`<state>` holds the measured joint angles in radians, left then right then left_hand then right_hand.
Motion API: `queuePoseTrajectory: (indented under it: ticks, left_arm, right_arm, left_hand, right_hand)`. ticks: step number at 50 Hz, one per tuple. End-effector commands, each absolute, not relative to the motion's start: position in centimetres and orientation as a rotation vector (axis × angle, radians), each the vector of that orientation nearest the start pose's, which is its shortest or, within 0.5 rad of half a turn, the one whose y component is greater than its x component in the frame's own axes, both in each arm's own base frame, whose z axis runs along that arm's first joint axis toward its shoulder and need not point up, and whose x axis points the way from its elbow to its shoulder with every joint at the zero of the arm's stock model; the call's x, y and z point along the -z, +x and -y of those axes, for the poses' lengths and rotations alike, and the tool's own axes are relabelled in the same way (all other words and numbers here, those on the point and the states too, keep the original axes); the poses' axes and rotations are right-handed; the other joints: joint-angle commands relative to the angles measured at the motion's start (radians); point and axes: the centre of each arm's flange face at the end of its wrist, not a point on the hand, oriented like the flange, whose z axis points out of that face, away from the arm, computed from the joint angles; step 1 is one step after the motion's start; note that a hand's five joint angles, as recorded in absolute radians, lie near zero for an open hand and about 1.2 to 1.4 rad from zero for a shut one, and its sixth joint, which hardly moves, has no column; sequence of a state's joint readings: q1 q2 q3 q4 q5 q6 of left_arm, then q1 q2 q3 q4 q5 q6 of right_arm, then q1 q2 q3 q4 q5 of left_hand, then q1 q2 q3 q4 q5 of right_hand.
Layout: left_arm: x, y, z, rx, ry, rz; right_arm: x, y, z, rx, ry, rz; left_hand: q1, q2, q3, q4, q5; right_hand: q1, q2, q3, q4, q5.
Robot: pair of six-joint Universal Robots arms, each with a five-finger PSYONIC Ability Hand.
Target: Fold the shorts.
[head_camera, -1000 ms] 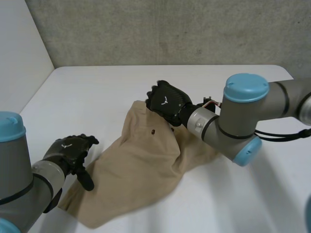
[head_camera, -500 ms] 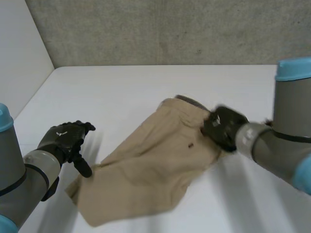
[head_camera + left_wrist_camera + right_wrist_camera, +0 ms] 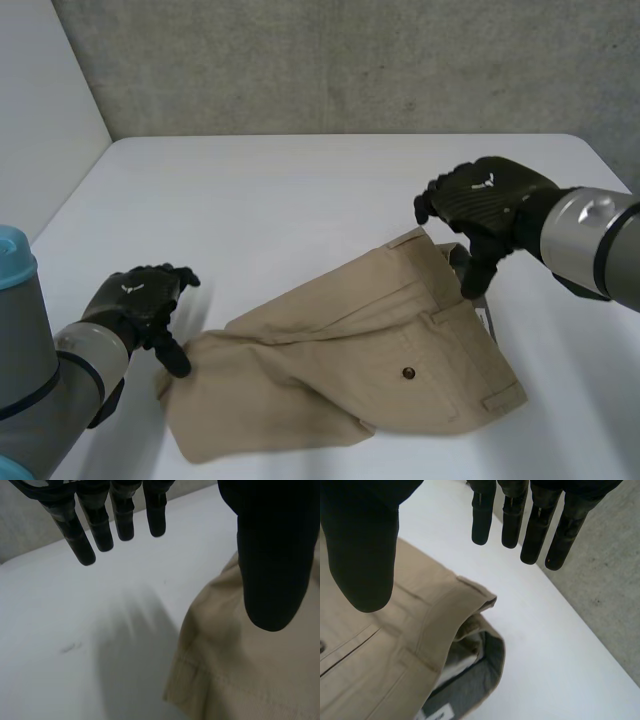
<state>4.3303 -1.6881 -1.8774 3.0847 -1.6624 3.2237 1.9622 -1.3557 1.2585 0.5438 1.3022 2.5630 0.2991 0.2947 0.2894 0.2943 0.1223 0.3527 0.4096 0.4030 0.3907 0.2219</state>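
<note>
Fingers (image 3: pixel 538 532) of the right hand (image 3: pixel 488 195) are hanging straight, gripping nothing, over the waistband of the shorts (image 3: pixel 350 345); its wrist camera is catching the grey lining (image 3: pixel 470 674) inside. Fingers (image 3: pixel 103 530) of the left hand (image 3: pixel 140 300) are hanging loose and empty over bare table (image 3: pixel 60 630) beside the leg hem.

Left hand (image 3: pixel 140 300), right hand (image 3: pixel 490 200): both unclenched.

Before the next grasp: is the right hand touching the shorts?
No. Right wrist view: thumb of the right hand overlaps the shorts; the hand is well above them.
</note>
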Motion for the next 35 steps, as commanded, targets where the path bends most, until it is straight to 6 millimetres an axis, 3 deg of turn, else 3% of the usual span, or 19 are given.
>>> queuePoseTrajectory:
  ticks: [1, 9, 23, 26, 27, 30, 35]
  left_arm:
    - [-17.9, -20.5, 19.5, 1.609, 0.542, -2.714]
    - [-16.9, -19.9, 19.2, 1.544, 0.525, -2.741]
    - [-16.0, -20.1, 19.8, 1.542, 0.528, -2.742]
    - [-15.4, -20.1, 20.0, 1.511, 0.530, -2.755]
    - [-15.3, -20.2, 20.0, 1.506, 0.531, -2.757]
    - [-14.8, -20.3, 20.3, 1.482, 0.536, -2.766]
    - [-13.9, -20.6, 21.3, 1.468, 0.540, -2.771]
  right_arm:
    - [-26.2, 27.8, 24.7, 1.587, -1.400, -2.107]
    - [-22.1, 29.5, 24.9, 1.516, -1.499, -2.090]
    - [-18.5, 30.1, 26.2, 1.561, -1.541, -2.058]
    - [-17.9, 30.3, 26.6, 1.578, -1.541, -2.050]
    - [-17.7, 30.4, 26.9, 1.594, -1.539, -2.043]
    - [-17.7, 30.7, 27.4, 1.632, -1.535, -2.024]
    - [-19.0, 31.3, 28.7, 1.774, -1.531, -1.951]
  left_hand:
    - [0.088, 0.092, 0.097, 0.092, 0.090]
    - [0.129, 0.133, 0.138, 0.133, 0.131]
    - [0.270, 0.274, 0.279, 0.274, 0.272]
    - [0.302, 0.306, 0.312, 0.307, 0.304]
    - [0.314, 0.318, 0.323, 0.318, 0.316]
    - [0.334, 0.339, 0.344, 0.339, 0.336]
    - [0.416, 0.421, 0.426, 0.421, 0.419]
  right_hand:
    - [0.052, -0.005, 0.002, 0.014, 0.009]
    - [0.117, 0.060, 0.066, 0.079, 0.073]
    - [0.214, 0.157, 0.163, 0.175, 0.170]
    - [0.430, 0.374, 0.380, 0.392, 0.387]
    - [0.649, 0.592, 0.599, 0.611, 0.605]
    - [1.002, 0.946, 0.952, 0.964, 0.959]
    - [1.044, 0.987, 0.993, 1.006, 1.000]
